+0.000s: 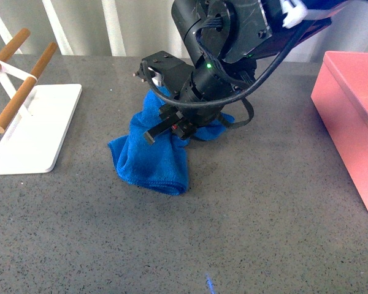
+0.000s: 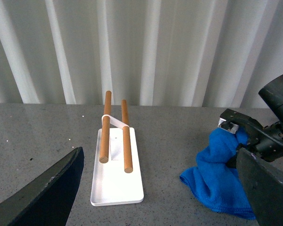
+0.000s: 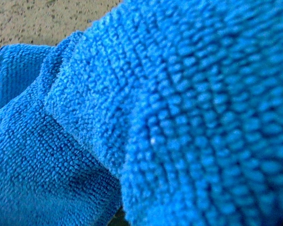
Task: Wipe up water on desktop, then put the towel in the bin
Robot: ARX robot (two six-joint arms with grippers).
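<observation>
Towel (image 1: 153,162) pinched by closed right end effector (image 1: 167,124), touching desktop (image 1: 245,214)

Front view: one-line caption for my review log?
Right gripper grips the bunched royal-blue microfibre towel on the speckled dark grey desktop, between a white tray with wooden rods and the salmon-pink plastic bin.

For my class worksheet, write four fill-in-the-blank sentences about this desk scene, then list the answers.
1. The towel on the desktop is ____ in colour.
2. In the front view, the pink bin stands to the towel's ____.
3. The white tray carries ____ wooden rods.
4. The pincer on the towel belongs to the ____ arm.
Missing words: blue; right; two; right.
</observation>
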